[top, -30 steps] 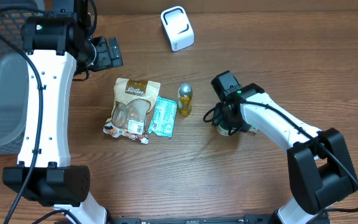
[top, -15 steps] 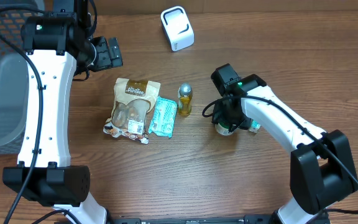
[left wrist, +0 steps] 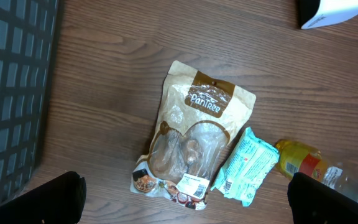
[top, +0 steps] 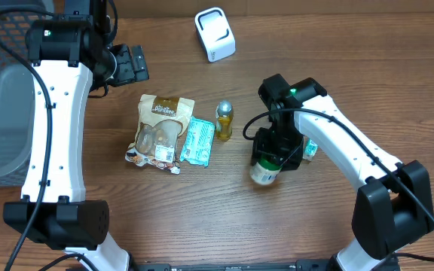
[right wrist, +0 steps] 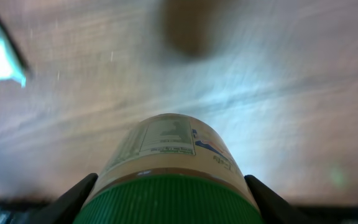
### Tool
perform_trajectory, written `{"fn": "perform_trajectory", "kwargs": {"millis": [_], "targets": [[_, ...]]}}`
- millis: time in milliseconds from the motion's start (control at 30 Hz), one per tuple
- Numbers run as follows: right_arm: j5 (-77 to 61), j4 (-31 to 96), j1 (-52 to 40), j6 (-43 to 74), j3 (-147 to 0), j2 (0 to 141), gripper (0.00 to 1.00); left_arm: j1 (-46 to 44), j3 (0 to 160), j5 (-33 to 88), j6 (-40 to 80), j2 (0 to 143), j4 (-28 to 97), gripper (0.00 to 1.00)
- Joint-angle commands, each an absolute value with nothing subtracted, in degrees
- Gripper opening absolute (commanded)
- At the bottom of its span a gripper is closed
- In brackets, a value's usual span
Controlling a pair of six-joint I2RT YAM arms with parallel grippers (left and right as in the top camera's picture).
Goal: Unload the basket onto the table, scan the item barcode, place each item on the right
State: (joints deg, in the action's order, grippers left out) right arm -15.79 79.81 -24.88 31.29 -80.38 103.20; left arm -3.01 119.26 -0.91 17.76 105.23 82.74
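One green-lidded jar hangs over the table, clamped by right fingers; left fingers face down, gaping, empty.

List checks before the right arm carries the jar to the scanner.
1. Right gripper shut on green-lidded jar: ok.
2. Barcode facing outward: cannot tell; a label panel shows in the wrist view, no bars legible.
3. Scanner unobstructed: ok.
4. Path to scanner free: not ok; yellow bottle lies close to the line.
5. Left gripper open and out of the way: ok.
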Motion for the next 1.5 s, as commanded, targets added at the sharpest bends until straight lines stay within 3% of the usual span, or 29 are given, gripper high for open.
{"fn": "perform_trajectory", "kwargs": {"millis": [0, 733, 1467], "targets": [[-25.74, 81.89, -25.02, 31.00, -81.97, 102.87, 0.47, -3.18, 120.11, -0.60, 17.12, 105.32, 82.65, 0.99], [-43.99, 86.89, -25.02, 31.03, -81.97, 102.87, 0.46, -3.18, 120.11, -0.60, 17.12, 105.32, 82.67, 1.00], [-44.03, 86.91, -25.02, 31.03, -81.97, 102.87, 0.47, -3.18, 120.11, -0.60, 17.12, 105.32, 82.65, 0.99]]}}
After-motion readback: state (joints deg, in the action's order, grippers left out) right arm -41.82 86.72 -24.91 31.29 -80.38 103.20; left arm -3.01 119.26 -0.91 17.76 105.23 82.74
